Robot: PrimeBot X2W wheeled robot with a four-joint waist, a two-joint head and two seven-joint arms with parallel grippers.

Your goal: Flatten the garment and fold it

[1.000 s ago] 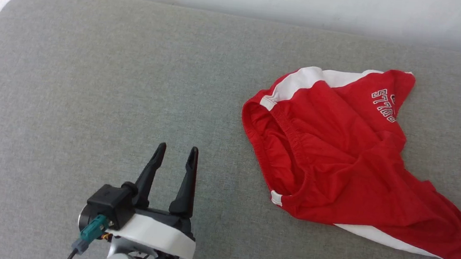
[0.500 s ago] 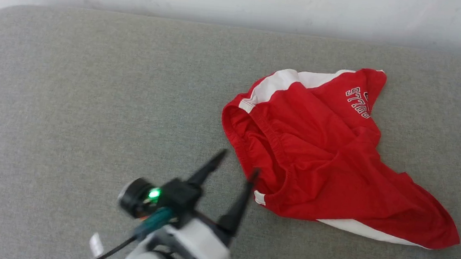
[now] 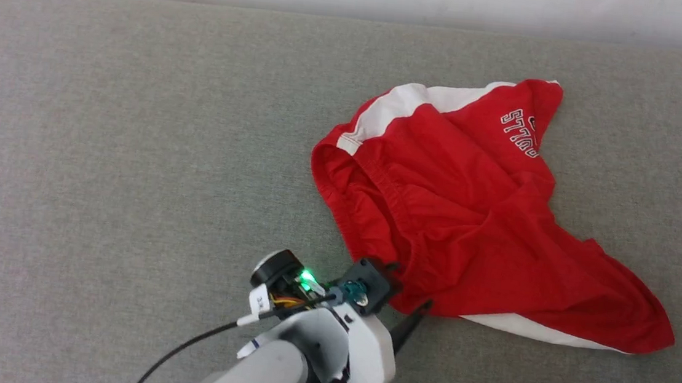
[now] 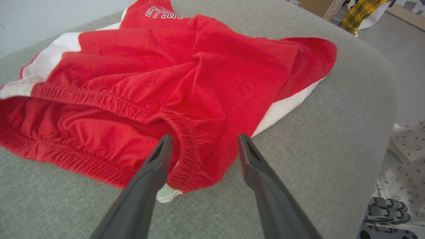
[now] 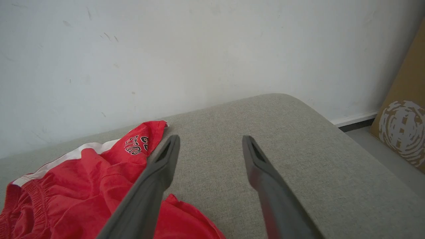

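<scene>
the red shorts [image 3: 468, 215] lie crumpled on the right half of the grey cushion [image 3: 105, 134]. the opening of the waistband [image 4: 186, 132] faces left. the leg with the white letters [image 3: 519, 133] points to the far side, and the leg with a white stripe [image 3: 520, 327] points to the near right. the left gripper [image 4: 205, 137] has its two fingers [image 4: 146, 179] apart, one on each side of the near corner of the waistband, and it holds nothing. the right gripper [image 5: 211, 137] also has its fingers apart, over bare cushion just right of the shorts.

the step in hand, i think, is to take this waistband corner. to do it well, the fingers should go low enough to catch both layers of the elastic and close fully before any pull. a slow, low pull to the near left would probably stretch the cloth flat.
</scene>
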